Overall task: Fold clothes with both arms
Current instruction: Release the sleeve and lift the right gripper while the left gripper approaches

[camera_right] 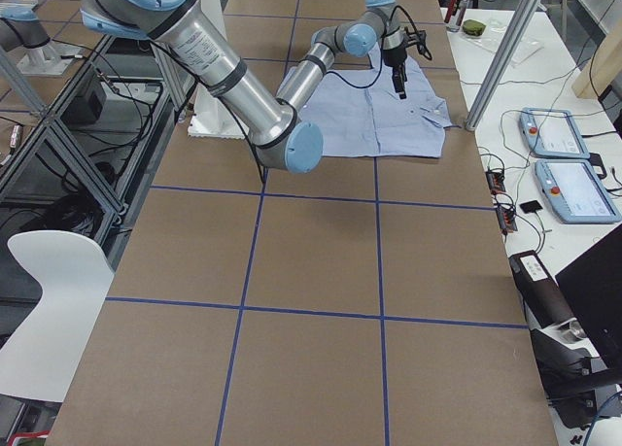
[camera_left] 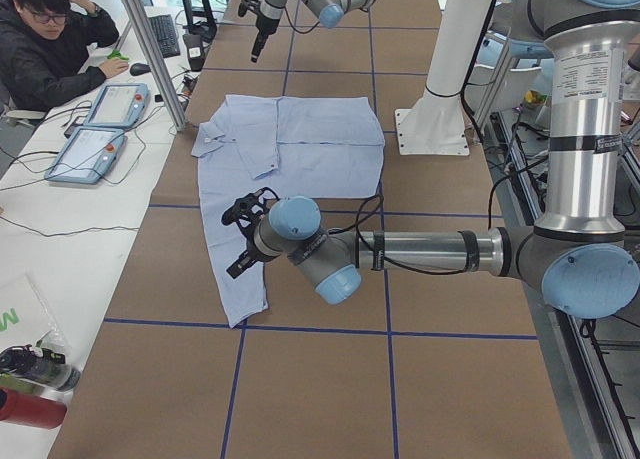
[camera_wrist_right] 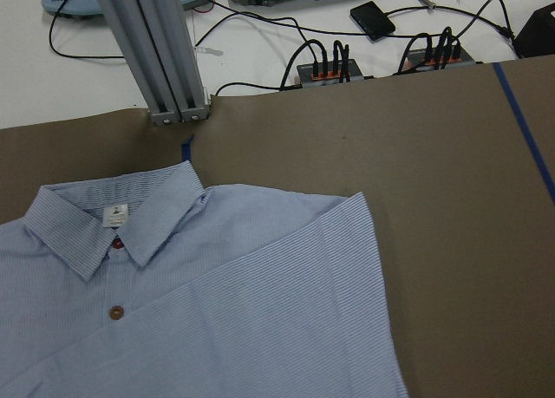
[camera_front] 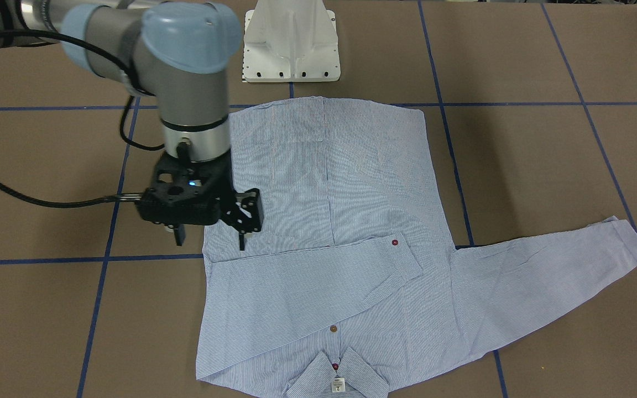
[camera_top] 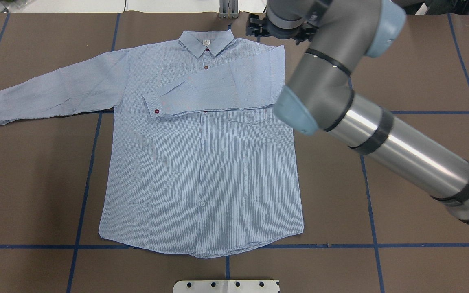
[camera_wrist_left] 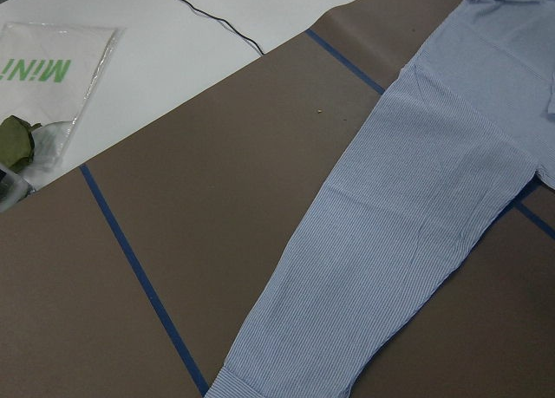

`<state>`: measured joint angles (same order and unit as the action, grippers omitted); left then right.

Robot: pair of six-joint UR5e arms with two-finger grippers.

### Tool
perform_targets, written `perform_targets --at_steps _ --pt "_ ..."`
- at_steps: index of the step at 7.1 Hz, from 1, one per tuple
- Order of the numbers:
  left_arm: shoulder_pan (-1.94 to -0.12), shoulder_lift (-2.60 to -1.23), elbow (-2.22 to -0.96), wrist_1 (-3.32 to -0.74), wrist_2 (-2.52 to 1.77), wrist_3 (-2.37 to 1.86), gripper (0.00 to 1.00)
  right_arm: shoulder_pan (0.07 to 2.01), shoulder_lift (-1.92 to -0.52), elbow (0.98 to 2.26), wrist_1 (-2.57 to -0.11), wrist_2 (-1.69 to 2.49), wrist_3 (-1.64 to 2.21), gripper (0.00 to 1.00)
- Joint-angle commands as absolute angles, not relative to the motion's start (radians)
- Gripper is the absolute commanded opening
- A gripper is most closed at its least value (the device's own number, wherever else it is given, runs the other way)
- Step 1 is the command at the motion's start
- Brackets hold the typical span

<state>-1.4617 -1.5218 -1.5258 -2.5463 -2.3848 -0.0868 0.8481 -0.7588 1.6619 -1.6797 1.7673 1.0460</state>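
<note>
The shirt (camera_top: 202, 171) lies flat and buttoned in the middle of the worktop (camera_top: 401, 183), with its collar (camera_top: 206, 40) pointing away from the robot. The folded sleeve (camera_top: 222, 87) is already laid across the chest, its cuff (camera_top: 157, 108) past the button line. I reckon that is to square off that side into a straight edge. The outstretched sleeve (camera_top: 47, 93) runs flat towards the robot's left and is not yet folded.

The right hand (camera_front: 210, 239) hovers above the folded shoulder, fingers spread and holding nothing. The left hand (camera_left: 240, 249) hangs high over the outstretched sleeve, probably lined up to take it. I cannot tell whether its fingers are apart or together.

By count there are one shirt, two sleeves, two arms, and one person (camera_left: 50, 49) seated at the side desk with two pendants (camera_left: 112, 104).
</note>
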Motion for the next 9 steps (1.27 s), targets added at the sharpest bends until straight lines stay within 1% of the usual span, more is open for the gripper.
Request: perform_targets --at_steps 1,2,3,4,5,7,8,9 --pt "-1.378 -1.519 -1.399 -2.783 -2.198 -0.326 1.00 1.022 -1.020 1.921 -1.730 1.963 0.744 1.00" --pt "-1.346 -1.523 -1.329 -2.866 -2.112 -0.409 1.00 1.090 -1.120 1.983 -1.727 2.024 0.638 1.00" --pt "-1.329 -1.525 -1.268 -2.935 -2.091 -0.470 1.00 1.148 -1.188 2.014 -1.724 2.067 0.570 1.00" --pt "-1.271 -1.525 -1.218 -3.012 -2.032 -0.554 1.00 1.199 -1.231 2.025 -1.723 2.113 0.514 1.00" --pt "-1.184 -1.538 -1.150 -3.101 -1.928 -0.630 1.00 1.218 -1.239 2.026 -1.721 2.115 0.500 1.00" --pt "-1.108 -1.604 -1.027 -3.203 -1.858 -0.753 0.96 1.220 -1.239 2.026 -1.721 2.114 0.500 1.00" --pt "-1.098 -1.605 -1.019 -3.211 -1.852 -0.773 0.96 1.220 -1.239 2.032 -1.723 2.112 0.502 1.00" --pt "-1.098 -1.605 -0.994 -3.239 -1.852 -0.799 0.91 1.221 -1.242 2.037 -1.723 2.112 0.502 1.00"
